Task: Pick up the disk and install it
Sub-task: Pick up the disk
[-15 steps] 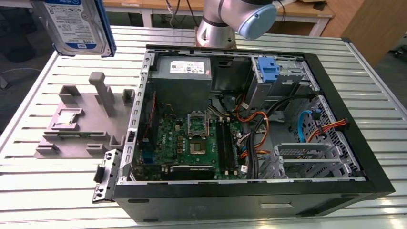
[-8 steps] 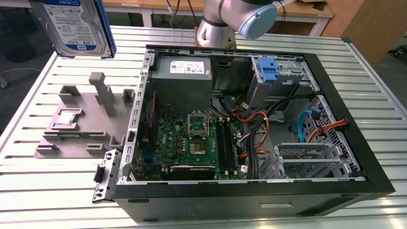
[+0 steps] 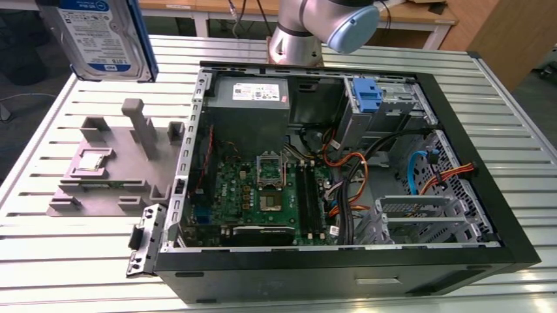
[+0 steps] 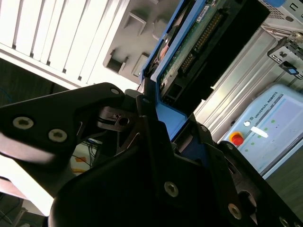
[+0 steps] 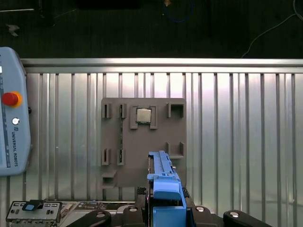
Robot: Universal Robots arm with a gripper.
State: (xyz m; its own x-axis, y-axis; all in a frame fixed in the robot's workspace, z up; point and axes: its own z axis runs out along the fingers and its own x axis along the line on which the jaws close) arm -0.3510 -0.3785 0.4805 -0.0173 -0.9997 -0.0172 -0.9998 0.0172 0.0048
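Note:
The disk [image 3: 96,39], a silver drive with a white-and-blue label in a blue carrier, hangs upright in the air above the far left of the table in the exterior view. In the second wrist view my gripper [image 4: 156,125] is shut on the disk [image 4: 189,52], whose green circuit-board side and blue frame show between the black fingers [image 4: 71,123]. In the first wrist view the disk's blue edge [image 5: 163,182] rises from the gripper [image 5: 163,215], high over the grey fixture.
A grey fixture block [image 3: 113,169] with a small chip [image 5: 143,116] lies on the slatted metal table [image 3: 52,261]. To its right stands the open computer case [image 3: 513,215], with a drive cage and blue tab [image 3: 370,98]. A teach pendant [image 5: 12,127] lies at the table's edge.

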